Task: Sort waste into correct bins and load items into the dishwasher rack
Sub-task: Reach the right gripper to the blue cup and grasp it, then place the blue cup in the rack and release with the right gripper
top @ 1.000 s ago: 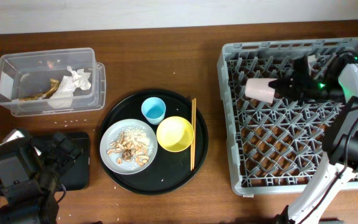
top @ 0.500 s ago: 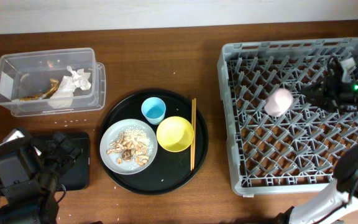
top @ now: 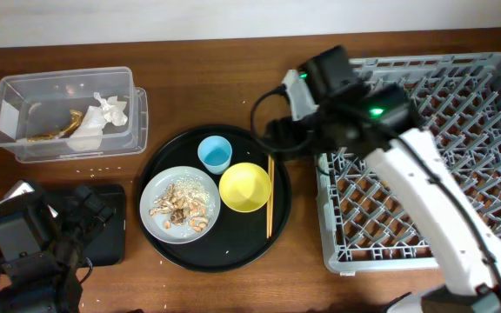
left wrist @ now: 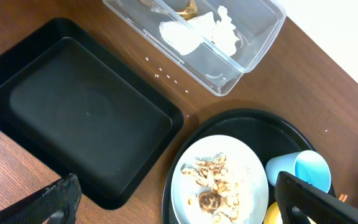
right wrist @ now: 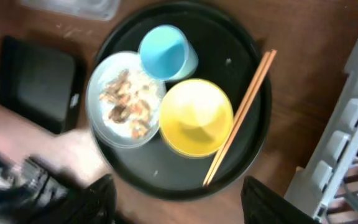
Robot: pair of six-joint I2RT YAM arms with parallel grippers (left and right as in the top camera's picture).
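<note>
Though its wrist view is blurred, the right gripper (right wrist: 182, 196) hangs spread wide and empty over the glossy round tray (top: 233, 252): blue cup (top: 215, 154) at 12 o'clock, yellow bowl (top: 245, 187) at 3, crumb-strewn grey plate (top: 155, 189) at 8, wooden chopsticks (top: 270, 187) along the 3 o'clock rim. The left gripper (left wrist: 179, 199), spread wider, holds nothing by the matte black tray (left wrist: 73, 112). The right arm (top: 424, 191) hides the 10 o'clock corner of the peg-latticed rack (top: 355, 226).
</note>
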